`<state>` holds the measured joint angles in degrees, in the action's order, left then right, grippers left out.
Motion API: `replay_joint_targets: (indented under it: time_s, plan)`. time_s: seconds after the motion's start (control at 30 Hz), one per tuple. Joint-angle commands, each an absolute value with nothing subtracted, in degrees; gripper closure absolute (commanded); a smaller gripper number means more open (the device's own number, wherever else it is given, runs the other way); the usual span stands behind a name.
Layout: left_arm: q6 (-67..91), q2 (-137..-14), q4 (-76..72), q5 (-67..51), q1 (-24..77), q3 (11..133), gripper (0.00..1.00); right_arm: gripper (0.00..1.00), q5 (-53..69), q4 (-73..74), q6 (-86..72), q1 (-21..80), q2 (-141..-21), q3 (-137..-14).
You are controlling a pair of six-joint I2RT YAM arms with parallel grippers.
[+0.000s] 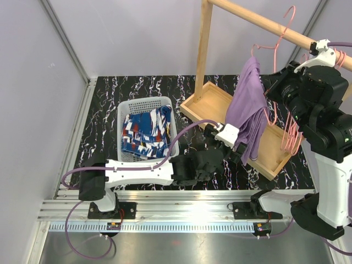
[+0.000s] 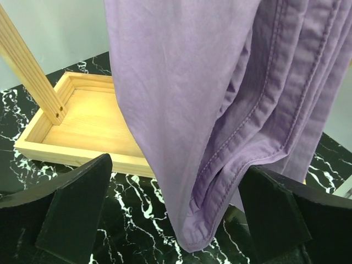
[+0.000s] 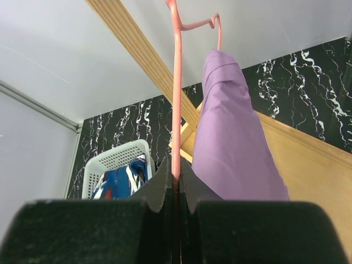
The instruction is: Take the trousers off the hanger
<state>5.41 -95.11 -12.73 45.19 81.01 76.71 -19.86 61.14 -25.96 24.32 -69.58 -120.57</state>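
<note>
The lilac trousers (image 1: 248, 104) hang folded over a pink wire hanger (image 1: 279, 39) beside the wooden rail. My right gripper (image 1: 274, 87) is shut on the hanger's wire (image 3: 176, 82), with the trousers (image 3: 231, 143) just right of it in the right wrist view. My left gripper (image 1: 240, 149) is open at the trousers' lower end. In the left wrist view the hem (image 2: 203, 231) hangs between the two fingers (image 2: 77, 203), touching neither as far as I can tell. The blue patterned trousers (image 1: 146, 132) lie in the white basket (image 1: 125, 110).
A wooden rack stands at the back right: tray base (image 1: 209, 102), upright post (image 1: 204, 49) and slanted top rail (image 1: 258, 22). Spare pink hangers (image 1: 290, 137) hang by the right arm. The table is black marble. Grey walls close in the left side and the back.
</note>
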Motion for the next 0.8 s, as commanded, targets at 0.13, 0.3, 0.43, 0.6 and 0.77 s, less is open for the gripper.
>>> replay_joint_targets:
  time_s: [0.13, 0.3, 0.43, 0.6, 0.77]
  plan:
    - [6.86, -98.35, -18.54, 47.2, 81.56, 79.19, 0.03, 1.0, -19.86, 54.75, -26.46, 24.26, -69.96, -124.8]
    - [7.56, -99.4, -19.69, 47.46, 82.09, 78.49, 0.02, 1.0, -18.64, 55.11, -26.63, 24.26, -70.58, -125.07]
    - [5.02, -99.76, -21.36, 49.48, 81.65, 79.62, 0.04, 1.0, -16.97, 54.58, -27.68, 24.17, -69.88, -122.53]
    - [4.66, -99.4, -20.66, 49.57, 78.93, 81.91, 0.07, 1.0, -16.08, 53.79, -28.56, 24.17, -68.38, -120.5]
    - [4.57, -99.58, -20.39, 47.03, 77.96, 84.02, 0.08, 1.0, -16.43, 54.05, -28.65, 24.26, -68.38, -119.88]
